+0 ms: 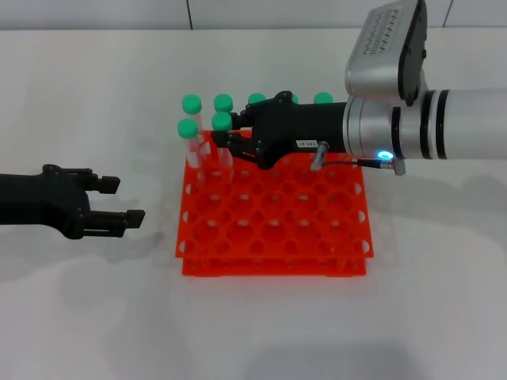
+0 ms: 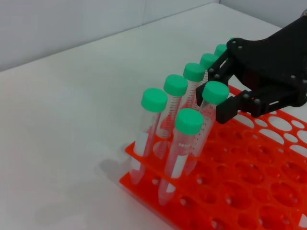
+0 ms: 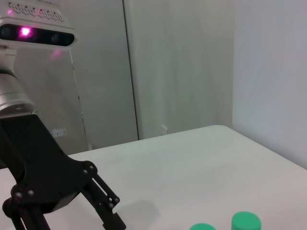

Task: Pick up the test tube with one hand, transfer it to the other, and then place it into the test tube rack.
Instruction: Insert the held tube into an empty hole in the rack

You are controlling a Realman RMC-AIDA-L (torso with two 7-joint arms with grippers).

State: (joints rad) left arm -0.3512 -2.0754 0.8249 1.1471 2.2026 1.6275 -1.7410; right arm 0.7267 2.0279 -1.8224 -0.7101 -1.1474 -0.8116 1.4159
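Nearest to my head camera lies the bare white table (image 1: 261,332), and on it sits the orange-red test tube rack (image 1: 273,229), square and two-tiered, its near rows of round holes unfilled.

Off to my left, well apart from the rack, my left claw (image 1: 123,202) hovers low over the table with its two black fingers spread apart and nothing between them.

Farther back, my right claw (image 1: 226,133) reaches across the rack's far rows from the right, the small white label (image 1: 306,144) showing on its side and the silver wrist (image 1: 388,127) behind it. Its fingers stand on either side of the test tube (image 2: 207,111), just below the green cap. The tube leans in a hole near the rack's far left corner, its lower end down in the rack. In the left wrist view the fingertips (image 2: 229,111) sit right beside the tube, but I cannot tell whether they press on it or have let go.

Other green-capped tubes (image 2: 163,115) stand around it in the far left holes, with more caps (image 1: 323,99) lining the back row behind my right claw.
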